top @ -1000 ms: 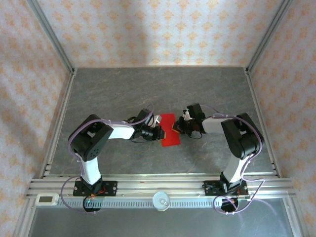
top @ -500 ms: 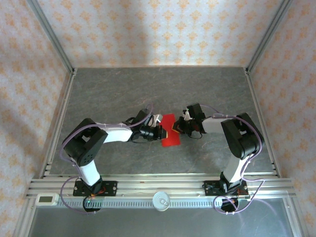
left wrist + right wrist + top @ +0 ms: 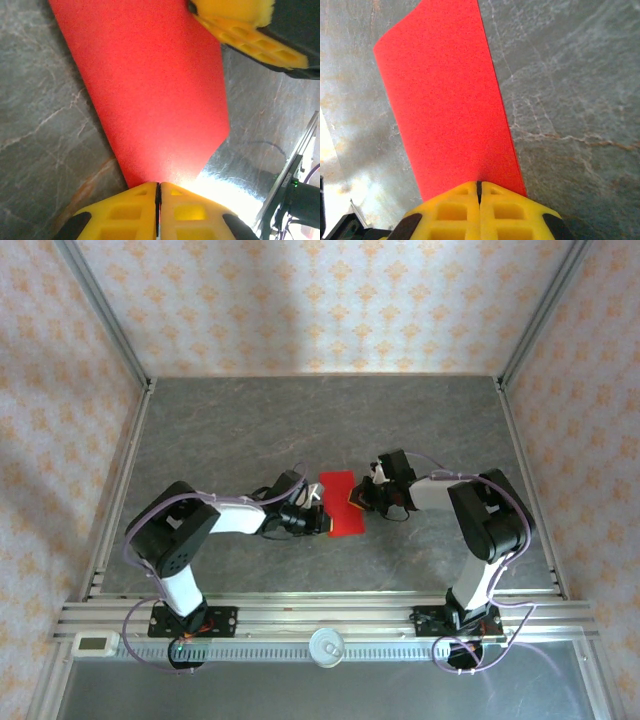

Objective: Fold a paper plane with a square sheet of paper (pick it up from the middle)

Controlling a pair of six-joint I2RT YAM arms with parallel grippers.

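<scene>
Rising from bases bolted along the rail (image 3: 320,625) at the near edge, both arms fold low over the grey table (image 3: 250,430). The left arm (image 3: 178,540) climbs from its near-left base to a bent elbow. Its forearm then runs rightward, close to the surface, toward the middle. The right arm (image 3: 492,525) mirrors it, upright from the near-right base, elbow bent, forearm reaching leftward.

Between the two wrists, at the centre of the table, is the sheet of paper (image 3: 341,500). It is bright red and seen from above as a narrow strip, its long sides running near to far. The left gripper (image 3: 322,522) meets its near left corner. In the left wrist view, that gripper's yellow fingers (image 3: 130,212) are pressed together, with their tips pressing on top of the paper.

The right gripper (image 3: 356,502) sits on the right edge, about midway along. The right wrist view shows its fingers (image 3: 510,210) closed flat against each other, pressing down on the sheet, whose farthest corner curls softly. The paper rests on the table.
</scene>
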